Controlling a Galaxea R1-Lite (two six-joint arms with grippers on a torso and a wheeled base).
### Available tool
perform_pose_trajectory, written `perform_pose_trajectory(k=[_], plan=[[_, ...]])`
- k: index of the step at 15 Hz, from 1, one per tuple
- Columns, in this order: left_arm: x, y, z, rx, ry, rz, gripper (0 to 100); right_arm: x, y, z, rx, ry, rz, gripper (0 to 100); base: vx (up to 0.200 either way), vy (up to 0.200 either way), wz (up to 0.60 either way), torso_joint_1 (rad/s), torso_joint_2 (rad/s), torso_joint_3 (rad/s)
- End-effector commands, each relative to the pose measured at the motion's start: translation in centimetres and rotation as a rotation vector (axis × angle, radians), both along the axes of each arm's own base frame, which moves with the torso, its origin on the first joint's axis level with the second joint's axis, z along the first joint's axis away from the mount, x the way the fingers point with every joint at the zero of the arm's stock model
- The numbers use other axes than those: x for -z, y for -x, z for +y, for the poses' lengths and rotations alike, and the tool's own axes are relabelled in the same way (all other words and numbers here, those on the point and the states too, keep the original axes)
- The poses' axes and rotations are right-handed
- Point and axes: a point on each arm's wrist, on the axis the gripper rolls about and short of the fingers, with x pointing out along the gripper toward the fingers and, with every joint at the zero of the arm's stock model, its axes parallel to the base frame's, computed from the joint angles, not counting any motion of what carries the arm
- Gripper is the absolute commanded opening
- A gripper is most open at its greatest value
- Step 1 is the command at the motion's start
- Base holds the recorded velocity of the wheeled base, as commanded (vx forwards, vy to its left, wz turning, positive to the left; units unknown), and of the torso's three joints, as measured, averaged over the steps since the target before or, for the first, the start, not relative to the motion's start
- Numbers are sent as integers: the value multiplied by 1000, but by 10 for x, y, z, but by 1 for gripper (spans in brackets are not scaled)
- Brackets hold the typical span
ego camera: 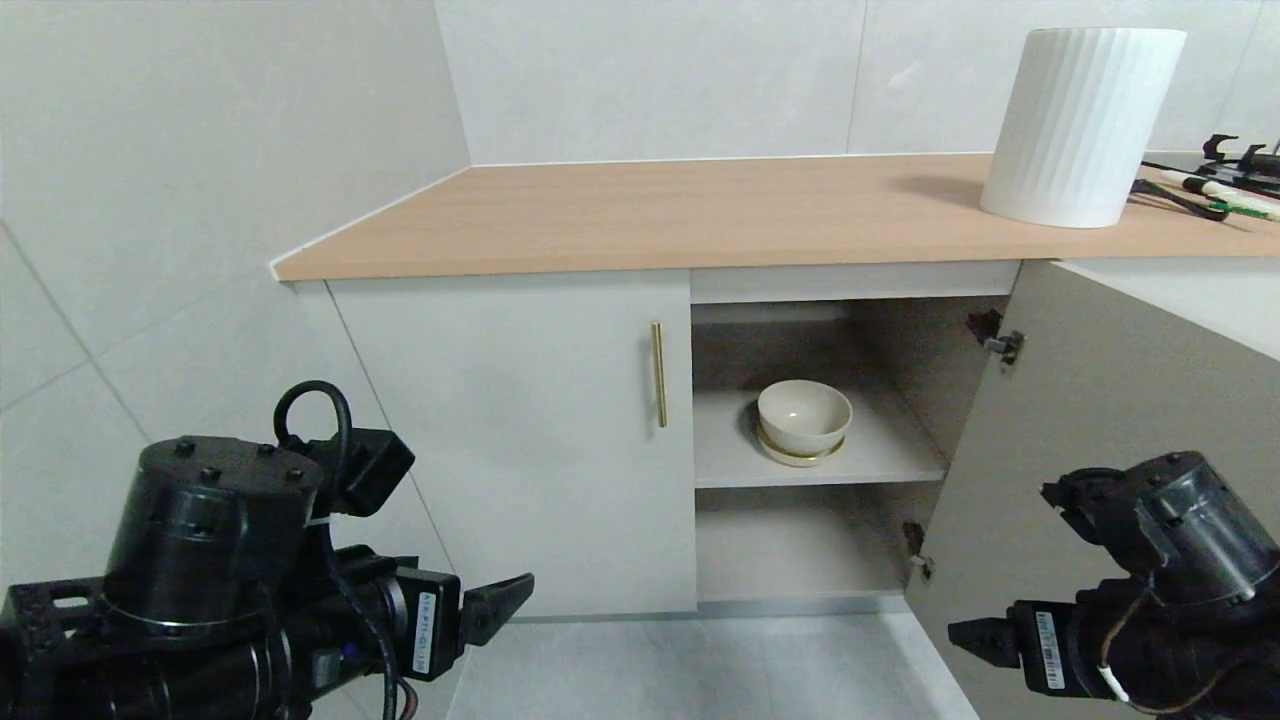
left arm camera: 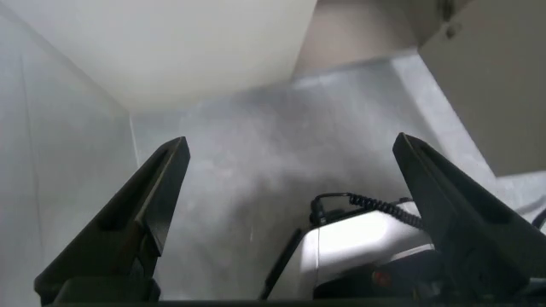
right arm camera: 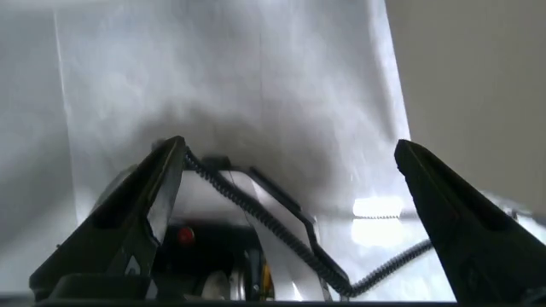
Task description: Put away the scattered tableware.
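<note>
Cupboard's upper shelf (ego camera: 880, 455), middle: bowl (ego camera: 804, 415) on plate (ego camera: 798, 452). left gripper (left arm camera: 292, 147), right gripper (right arm camera: 290, 147) low, spread wide, empty. Stowing looks done; next, probably push open door (ego camera: 1080, 420) closed.

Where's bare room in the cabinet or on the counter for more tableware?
Lower shelf: bare across. Upper shelf: free strip between the bowl on its plate and the right wall; narrower beside the closed door. Countertop: open from the left corner to the white ribbed cylinder. Crowded: pens and tools beyond the cylinder.
</note>
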Motion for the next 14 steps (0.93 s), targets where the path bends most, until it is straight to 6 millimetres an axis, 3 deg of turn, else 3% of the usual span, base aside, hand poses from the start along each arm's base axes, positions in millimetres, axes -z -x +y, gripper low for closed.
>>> perform_pose_trajectory(k=[1, 7, 14], plan=[[3, -1, 0, -2, -8, 13, 100, -1, 7, -3, -9, -11, -4, 100, -200, 0, 0, -2, -2, 2], [3, 0, 0, 0, -7, 11, 100, 13, 18, -11, -7, 20, 45, 100, -200, 0, 0, 5, 2, 3], [5, 0, 0, 7, -20, 15, 100, 12, 29, -18, 14, -8, 31, 100, 0, 0, 0, 0, 0, 0]])
